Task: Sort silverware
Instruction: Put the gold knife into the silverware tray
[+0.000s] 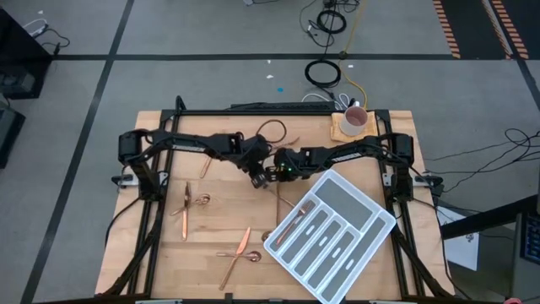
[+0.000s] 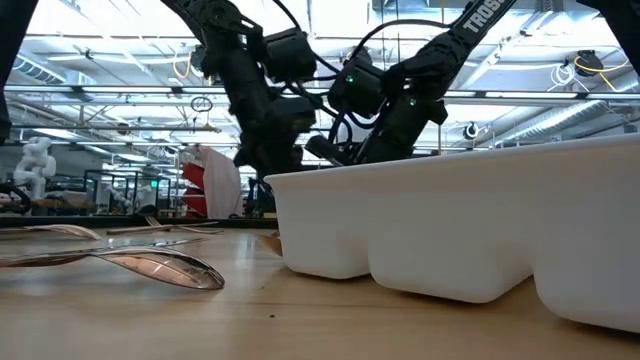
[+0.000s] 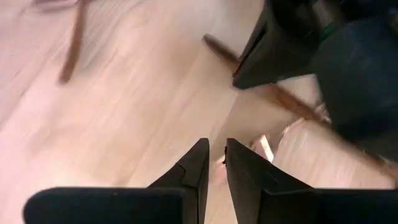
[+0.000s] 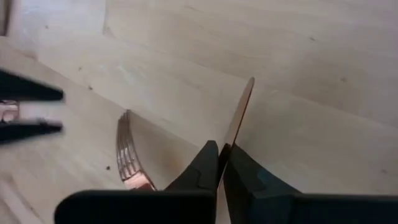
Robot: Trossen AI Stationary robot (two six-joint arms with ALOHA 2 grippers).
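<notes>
Beside tray (image 1: 364, 245), crowded grippers (image 1: 272, 171).

The table (image 1: 211, 228) is pale wood planks, standing on a grey floor (image 1: 169, 34) crossed by dark lines (image 1: 110, 67). At the far right corner of the floor lies orange-and-black hazard striping (image 1: 447, 25). Loose cables (image 1: 325, 21) trail on the floor beyond the table, with a black coil (image 1: 324, 73) and a yellow cord (image 1: 354, 84) just behind its far edge. More cables (image 1: 515, 143) run along the right side. From table height, the room behind is a large hall with a ceiling of white beams (image 2: 560, 95) and bright light through roof panels (image 2: 100, 60). Far left stands a white figure (image 2: 35, 160), and a red-and-white shape (image 2: 205, 180) sits farther right.
</notes>
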